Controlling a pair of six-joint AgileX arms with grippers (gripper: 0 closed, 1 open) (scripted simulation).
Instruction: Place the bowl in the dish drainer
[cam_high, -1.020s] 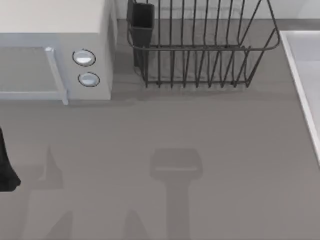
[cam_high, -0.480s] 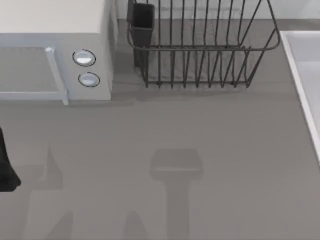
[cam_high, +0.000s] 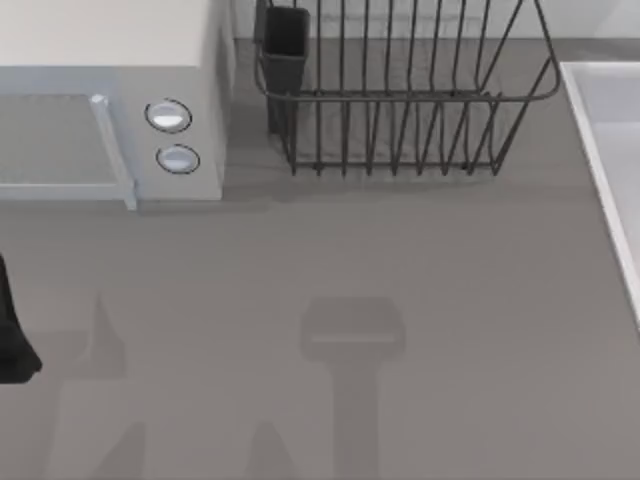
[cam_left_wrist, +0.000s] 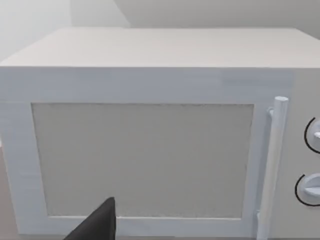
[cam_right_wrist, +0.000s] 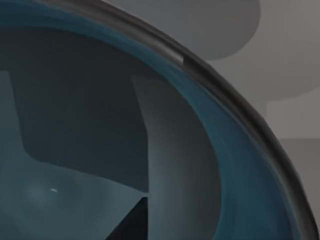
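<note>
The bowl (cam_right_wrist: 100, 150) is dark blue-green inside with a dark rim, and the right wrist view sees it from very close. A dark part of my right gripper (cam_right_wrist: 132, 225) shows over its inside. I cannot tell whether the gripper holds it. The dish drainer (cam_high: 400, 95), a dark wire rack with upright bars, stands at the table's back middle. Its dark utensil cup (cam_high: 284, 45) is at the left corner. My left gripper (cam_high: 10, 340) is parked at the table's left edge, and a dark part of it (cam_left_wrist: 97, 225) faces the white box.
A white microwave-like box (cam_high: 110, 100) with a handle (cam_left_wrist: 272, 165) and two round knobs (cam_high: 168, 116) stands at the back left, beside the drainer. A pale raised surface (cam_high: 610, 150) runs along the right edge. Arm shadows lie on the grey tabletop (cam_high: 450, 300).
</note>
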